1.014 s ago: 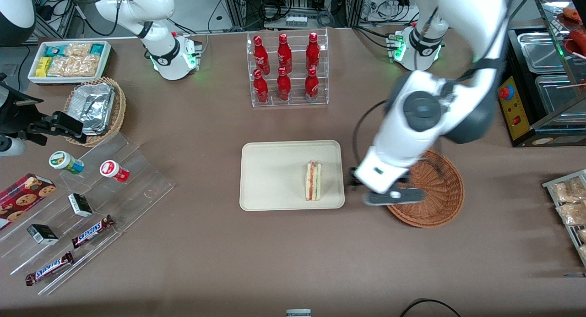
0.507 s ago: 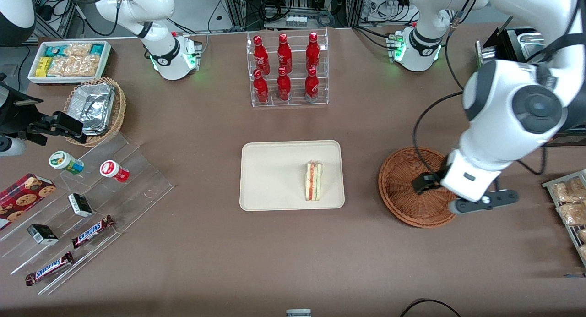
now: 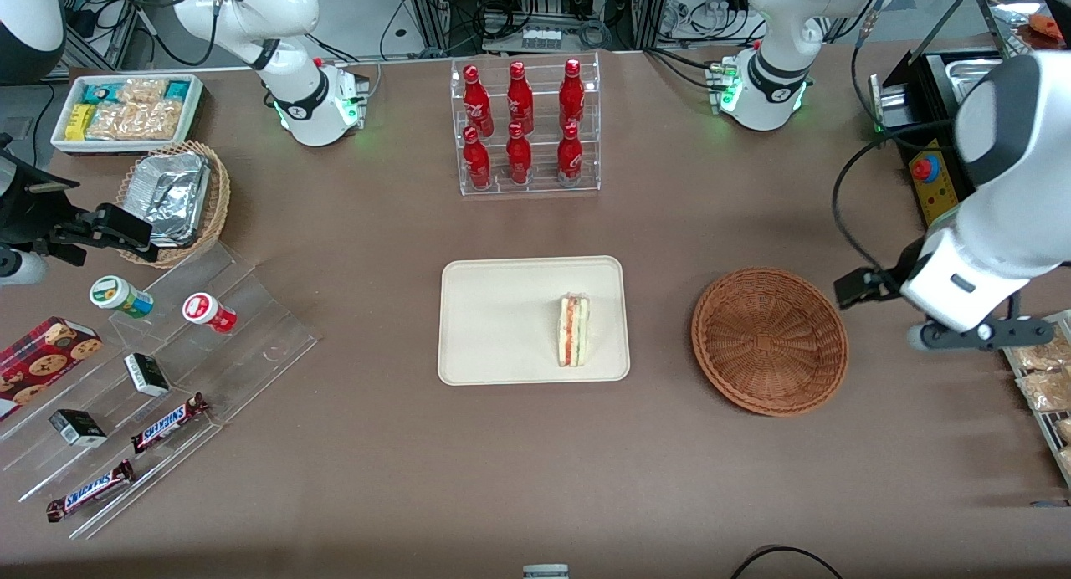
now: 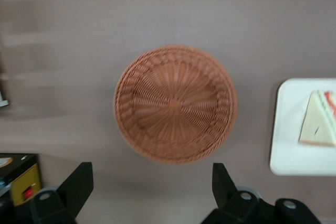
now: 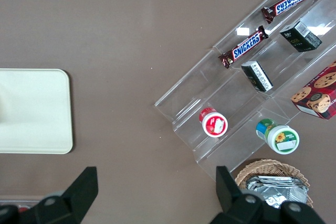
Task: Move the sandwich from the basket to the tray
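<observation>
The sandwich point(image 3: 573, 330) lies on the cream tray point(image 3: 502, 320), near the tray edge that faces the basket, with its pink and green filling showing. The reddish-brown wicker basket point(image 3: 770, 340) stands beside the tray with nothing in it. My gripper point(image 3: 954, 307) hangs high over the table beside the basket, toward the working arm's end. In the left wrist view the gripper point(image 4: 152, 187) is open with only bare tabletop between its black fingers point(image 4: 79, 182). That view also shows the basket point(image 4: 176, 103), a corner of the tray point(image 4: 294, 150) and the sandwich point(image 4: 317, 127).
A clear rack of red bottles point(image 3: 525, 127) stands farther back than the tray. A rack of snack packets point(image 3: 1042, 370) and a black box with a red button point(image 3: 933, 186) are close to my arm. Clear steps with candy point(image 3: 159, 370) lie toward the parked arm's end.
My arm has swung from the tray side of the basket, across the basket, toward the working arm's end of the table. The sandwich has stayed put on the tray.
</observation>
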Controlling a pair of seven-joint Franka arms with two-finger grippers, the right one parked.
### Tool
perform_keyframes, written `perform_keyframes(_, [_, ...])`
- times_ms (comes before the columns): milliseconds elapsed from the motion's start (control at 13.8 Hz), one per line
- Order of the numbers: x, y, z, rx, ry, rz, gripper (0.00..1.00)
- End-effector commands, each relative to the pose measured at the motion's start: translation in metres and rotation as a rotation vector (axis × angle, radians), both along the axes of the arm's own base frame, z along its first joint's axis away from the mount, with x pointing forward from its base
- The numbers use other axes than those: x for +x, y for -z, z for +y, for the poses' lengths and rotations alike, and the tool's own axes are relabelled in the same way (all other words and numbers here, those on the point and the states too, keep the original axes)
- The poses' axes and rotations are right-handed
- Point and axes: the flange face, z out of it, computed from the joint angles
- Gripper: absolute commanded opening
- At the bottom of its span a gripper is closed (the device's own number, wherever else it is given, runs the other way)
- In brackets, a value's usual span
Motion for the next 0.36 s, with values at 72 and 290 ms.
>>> perform_keyframes(72, [-0.032, -0.027, 0.004, 0.01, 0.031, 0.058, 1.0])
perform_keyframes(290, [-0.046, -0.042, 0.011, 0.011, 0.068, 0.077, 1.0])
